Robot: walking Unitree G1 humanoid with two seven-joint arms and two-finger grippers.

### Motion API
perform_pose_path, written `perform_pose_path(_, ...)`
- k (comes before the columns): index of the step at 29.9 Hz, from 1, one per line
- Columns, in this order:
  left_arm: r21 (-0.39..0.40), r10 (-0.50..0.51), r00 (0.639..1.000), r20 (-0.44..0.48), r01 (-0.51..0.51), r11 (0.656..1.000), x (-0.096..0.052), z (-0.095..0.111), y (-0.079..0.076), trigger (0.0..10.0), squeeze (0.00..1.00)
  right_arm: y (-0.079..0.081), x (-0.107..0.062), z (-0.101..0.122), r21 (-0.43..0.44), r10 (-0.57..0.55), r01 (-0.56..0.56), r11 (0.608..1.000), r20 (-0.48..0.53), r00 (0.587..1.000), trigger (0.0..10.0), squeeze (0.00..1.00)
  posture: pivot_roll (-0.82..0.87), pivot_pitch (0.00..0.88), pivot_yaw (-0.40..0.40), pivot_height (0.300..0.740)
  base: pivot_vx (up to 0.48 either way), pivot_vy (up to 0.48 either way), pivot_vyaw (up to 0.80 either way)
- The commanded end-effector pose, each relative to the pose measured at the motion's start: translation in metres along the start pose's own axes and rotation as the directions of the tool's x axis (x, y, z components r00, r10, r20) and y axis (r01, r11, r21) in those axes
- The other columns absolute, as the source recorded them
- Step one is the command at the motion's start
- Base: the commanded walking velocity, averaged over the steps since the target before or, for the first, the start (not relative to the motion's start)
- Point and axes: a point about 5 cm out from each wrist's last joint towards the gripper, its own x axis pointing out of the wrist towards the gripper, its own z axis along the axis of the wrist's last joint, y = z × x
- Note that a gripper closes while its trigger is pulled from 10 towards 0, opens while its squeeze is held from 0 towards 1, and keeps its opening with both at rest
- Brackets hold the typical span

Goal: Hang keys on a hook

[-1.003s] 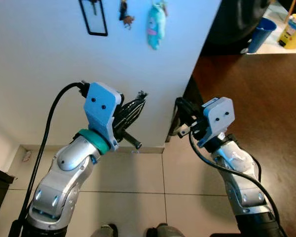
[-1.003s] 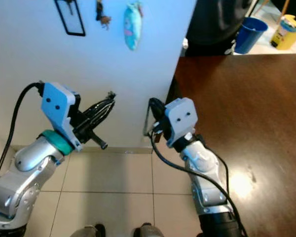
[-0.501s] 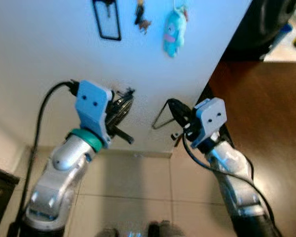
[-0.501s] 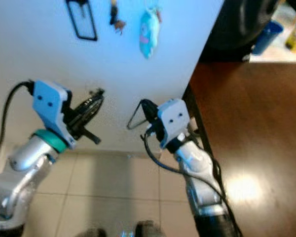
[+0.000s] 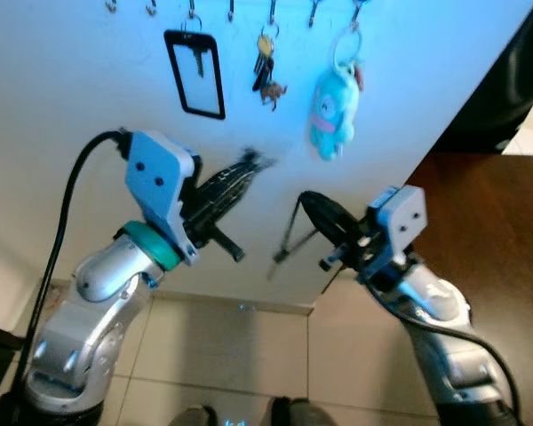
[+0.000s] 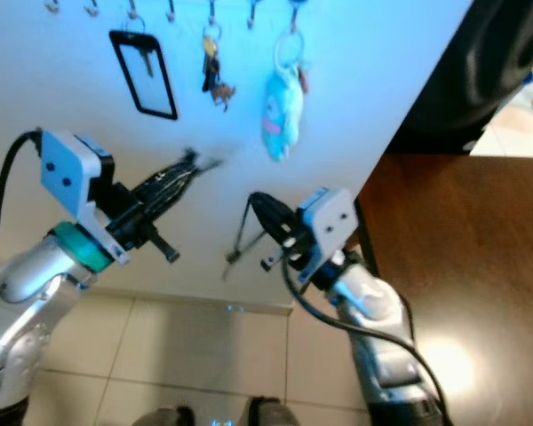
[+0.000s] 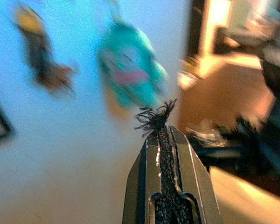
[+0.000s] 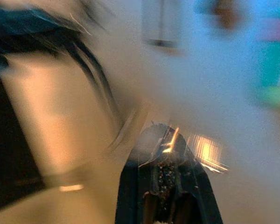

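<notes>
Left eye view: left tool (image 5: 249,167) pressed together on a frayed black cord. Right tool (image 5: 315,209) pinches a thin loop (image 5: 289,238), probably the keys' light, floppy ring; grip its top. Hooks (image 5: 230,11) above.

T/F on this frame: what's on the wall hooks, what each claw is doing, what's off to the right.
1. A turquoise plush keychain hangs from a wall hook. True.
2. The black rectangular card holder lies on the floor. False: it hangs on the wall, left of the small bunch of keys.
3. The left claw is shut, with black frayed cord sticking out at its tip. True.
4. The right claw points at the brown table. False: it points toward the white wall, with a thin loop hanging from it.
5. The brown wooden table is on the robot's right. True.
</notes>
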Motion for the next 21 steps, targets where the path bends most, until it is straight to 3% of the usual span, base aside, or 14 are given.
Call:
perform_pose_path(1,-0.016,-0.12,0.993,0.011,0.12,0.993,-0.006,0.007,-0.011,10.0,0.0,0.008,-0.006,0.009,0.062,0.086,-0.087,0.994,0.013,0.996,10.0,0.0,0.03,0.1,0.024,0.74,0.0,0.0,0.0)
perform_pose_path(7,0.01,-0.109,0.992,0.058,0.108,0.994,-0.005,0.02,-0.004,10.0,0.0,0.005,-0.011,0.02,0.07,0.095,-0.098,0.993,0.035,0.995,10.0,0.0,0.02,0.103,0.025,0.74,0.0,0.0,0.0)
perform_pose_path(10,0.051,-0.036,0.994,0.102,0.031,0.998,0.005,0.029,0.007,10.0,0.0,-0.001,-0.007,0.026,0.049,0.057,-0.06,0.997,0.069,0.996,10.0,0.0,0.01,0.102,0.026,0.74,0.0,0.0,0.0)
perform_pose_path(12,0.08,0.065,0.988,0.138,-0.077,0.994,0.016,0.036,0.02,10.0,0.0,-0.006,-0.001,0.03,0.032,0.01,-0.014,0.999,0.097,0.995,10.0,0.0,0.01,0.101,0.025,0.74,0.0,0.0,0.0)
perform_pose_path(21,0.07,0.223,0.957,0.185,-0.24,0.968,0.019,0.045,0.04,10.0,0.0,-0.011,0.006,0.032,0.039,-0.051,0.047,0.998,0.104,0.993,10.0,0.0,0.01,0.099,0.026,0.74,0.0,0.0,0.0)
